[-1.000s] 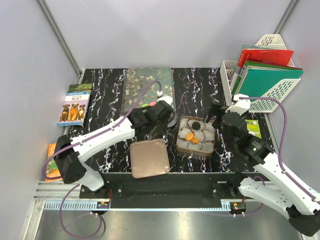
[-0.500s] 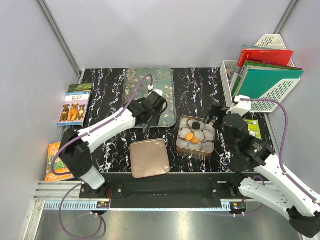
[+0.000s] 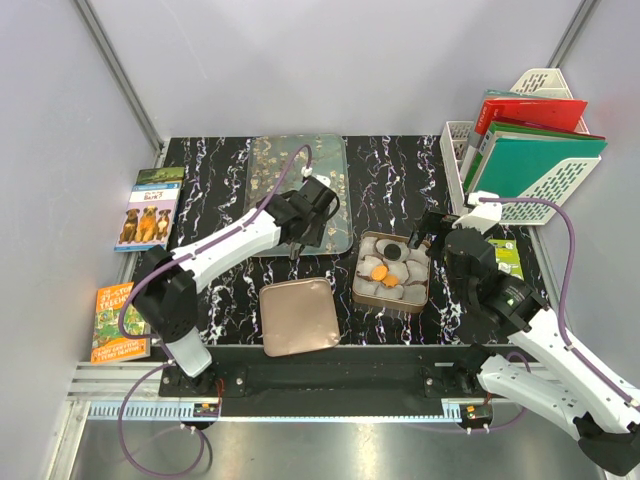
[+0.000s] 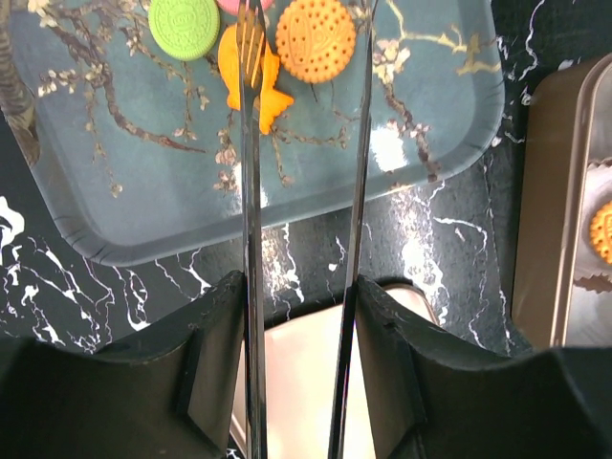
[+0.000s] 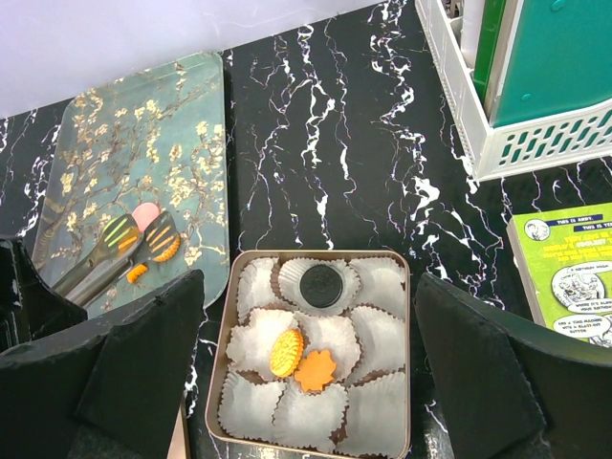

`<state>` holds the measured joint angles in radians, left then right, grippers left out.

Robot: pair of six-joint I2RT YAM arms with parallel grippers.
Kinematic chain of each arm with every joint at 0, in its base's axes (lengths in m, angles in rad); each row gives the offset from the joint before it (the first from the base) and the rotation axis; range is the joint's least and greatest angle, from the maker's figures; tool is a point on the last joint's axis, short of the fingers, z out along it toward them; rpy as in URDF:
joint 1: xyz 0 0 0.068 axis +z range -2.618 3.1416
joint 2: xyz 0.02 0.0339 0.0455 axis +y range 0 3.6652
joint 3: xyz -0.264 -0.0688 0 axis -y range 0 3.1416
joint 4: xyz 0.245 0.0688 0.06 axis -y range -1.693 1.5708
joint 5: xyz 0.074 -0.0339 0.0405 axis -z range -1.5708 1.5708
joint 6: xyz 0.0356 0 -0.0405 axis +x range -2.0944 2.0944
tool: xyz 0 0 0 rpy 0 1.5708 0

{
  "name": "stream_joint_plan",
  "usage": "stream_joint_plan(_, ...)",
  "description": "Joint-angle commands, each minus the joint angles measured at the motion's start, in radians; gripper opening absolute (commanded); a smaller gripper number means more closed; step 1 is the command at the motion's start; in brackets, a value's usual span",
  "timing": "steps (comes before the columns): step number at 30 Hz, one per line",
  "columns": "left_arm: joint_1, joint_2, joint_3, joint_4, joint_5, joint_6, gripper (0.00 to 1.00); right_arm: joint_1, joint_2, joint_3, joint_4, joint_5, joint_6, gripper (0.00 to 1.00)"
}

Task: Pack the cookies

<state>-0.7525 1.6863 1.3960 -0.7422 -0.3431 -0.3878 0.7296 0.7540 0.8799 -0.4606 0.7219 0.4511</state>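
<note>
Left tool clamps thin metal tongs, tips over orange, green, pink toy cookies on blossom-patterned teal tray; right tool hangs spread wide, empty, near wrapper-lined square tin holding three more.

We see bright, even light from overhead, with soft, short shadows on the glossy black marbled desk. In the left wrist view a white glare patch sits on the blue-grey blossom-printed tray, and the thin steel tongs gleam along their edges. Near the lens, the black fingers of the right claw are dark and soft-edged; everything farther off is sharp.
</note>
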Motion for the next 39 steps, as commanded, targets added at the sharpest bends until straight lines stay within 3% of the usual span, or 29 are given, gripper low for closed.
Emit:
stream_joint_plan(1, 0.008, 0.007, 0.047, 0.046, 0.024, 0.015, 0.5, -0.002, -0.002, -0.004, 0.022, 0.036, -0.008, 1.0)
stream_joint_plan(17, 0.01, 0.036, -0.023, 0.083, 0.059, -0.005, 0.5, -0.002, 0.019, -0.004, 0.027, 0.037, -0.012, 1.0)
stream_joint_plan(29, 0.01, -0.033, -0.13, 0.079, 0.053, -0.026, 0.5, -0.001, 0.034, -0.004, 0.04, 0.03, -0.015, 1.0)
stream_joint_plan(39, 0.01, -0.062, -0.132, 0.078, 0.059, -0.034, 0.5, -0.001, 0.028, -0.005, 0.042, 0.025, -0.014, 1.0)
